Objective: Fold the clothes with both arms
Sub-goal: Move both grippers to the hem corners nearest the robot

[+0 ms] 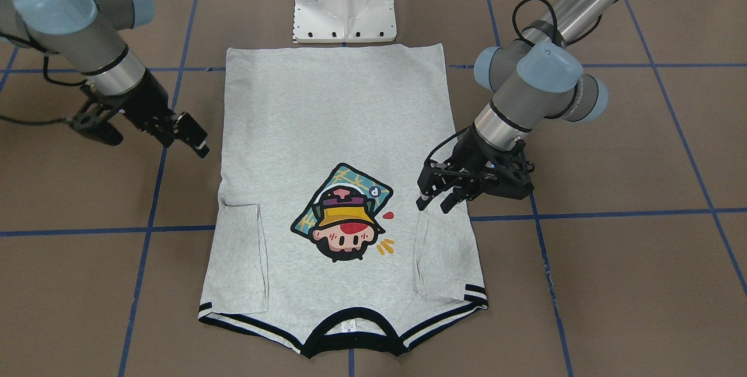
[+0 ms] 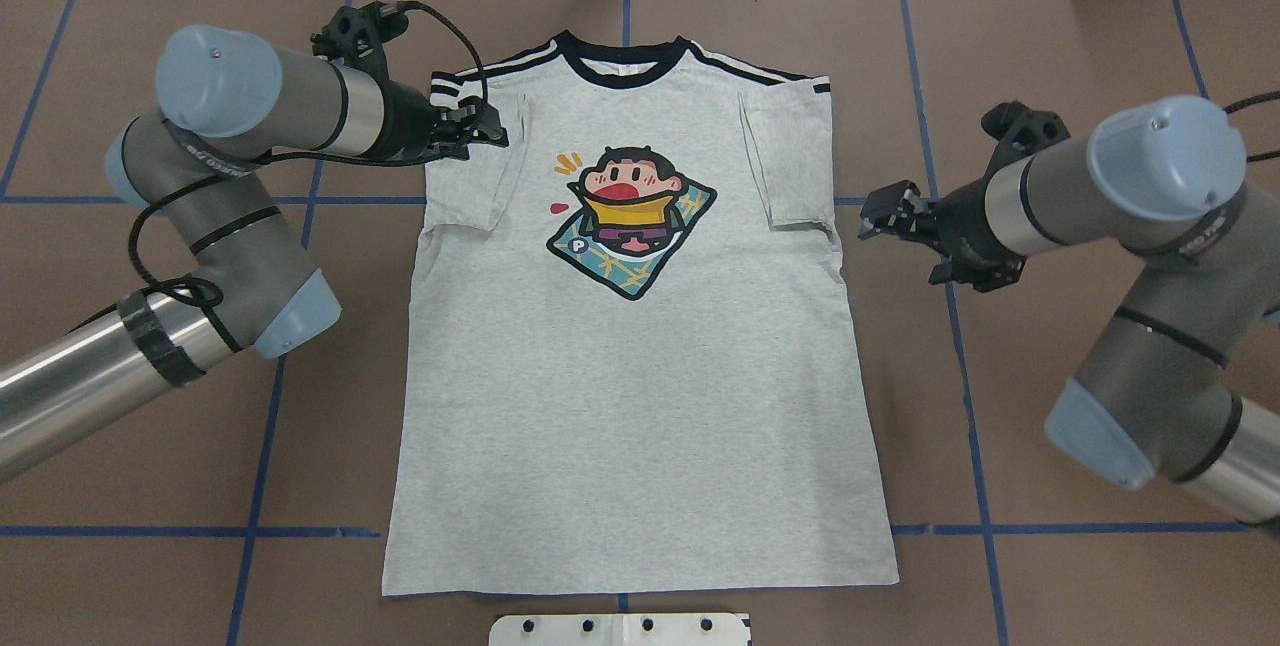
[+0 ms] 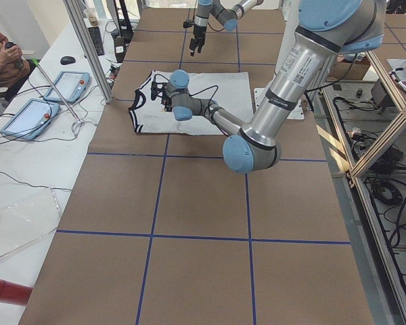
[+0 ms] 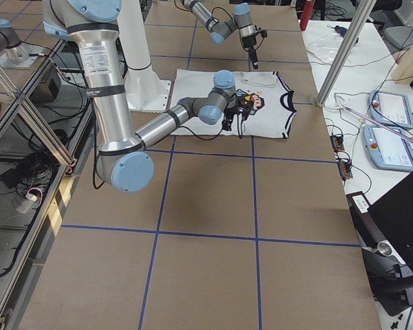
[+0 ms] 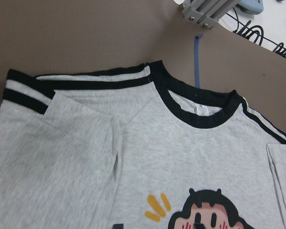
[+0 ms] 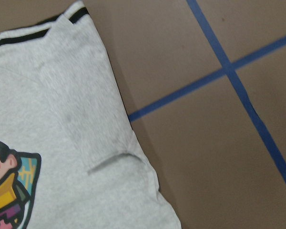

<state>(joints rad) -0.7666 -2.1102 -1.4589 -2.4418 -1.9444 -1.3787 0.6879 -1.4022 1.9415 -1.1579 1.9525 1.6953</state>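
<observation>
The grey T-shirt (image 1: 332, 120) (image 2: 640, 406) lies flat on the brown table, print up, collar away from the robot. Both short sleeves are turned in onto the chest. My left gripper (image 1: 433, 203) (image 2: 482, 131) hovers open over the turned-in sleeve (image 1: 435, 254) on its side, with nothing between its fingers. My right gripper (image 1: 195, 138) (image 2: 868, 216) is off the cloth, just beyond the shirt's other edge at sleeve height, and looks open and empty. The left wrist view shows the collar (image 5: 195, 107) and striped shoulder. The right wrist view shows the shirt's side edge (image 6: 62, 119); only the left shows fingertips.
The white base pedestal (image 1: 344, 3) (image 2: 620, 629) stands right at the shirt's hem. Blue tape lines (image 2: 960, 326) cross the tabletop. Side benches hold teach pendants (image 3: 27, 115) (image 4: 389, 106); a person's arm (image 3: 0, 51) rests by one. Metal posts (image 3: 88, 47) stand at the table's ends.
</observation>
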